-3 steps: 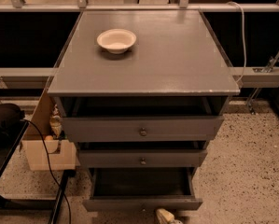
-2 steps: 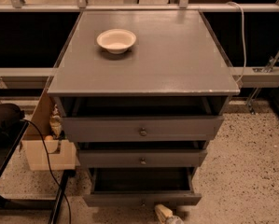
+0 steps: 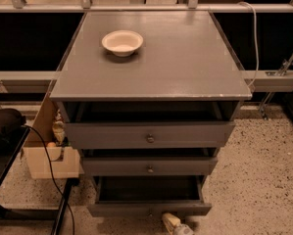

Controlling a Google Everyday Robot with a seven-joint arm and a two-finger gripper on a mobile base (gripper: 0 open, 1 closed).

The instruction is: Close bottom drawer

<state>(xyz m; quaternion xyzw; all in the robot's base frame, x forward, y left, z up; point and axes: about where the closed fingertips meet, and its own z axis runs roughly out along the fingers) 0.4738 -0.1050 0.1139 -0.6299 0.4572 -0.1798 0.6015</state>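
The grey cabinet (image 3: 151,67) has three drawers. The bottom drawer (image 3: 148,208) is pulled out the farthest, with its dark inside open to view and its front near the frame's lower edge. The middle drawer (image 3: 149,166) and the top drawer (image 3: 149,135) each show a small round knob. My gripper (image 3: 175,225) shows as a pale tip at the bottom edge, just below and in front of the bottom drawer's front, right of its middle.
A white bowl (image 3: 122,42) sits on the cabinet top. A cardboard box (image 3: 45,153) stands on the floor to the left, beside a black stand with a cable (image 3: 48,180). A white rail (image 3: 273,80) and cable run behind. Speckled floor lies to the right.
My gripper has shifted slightly up into view at the bottom edge. The bottom drawer has been pushed in slightly.
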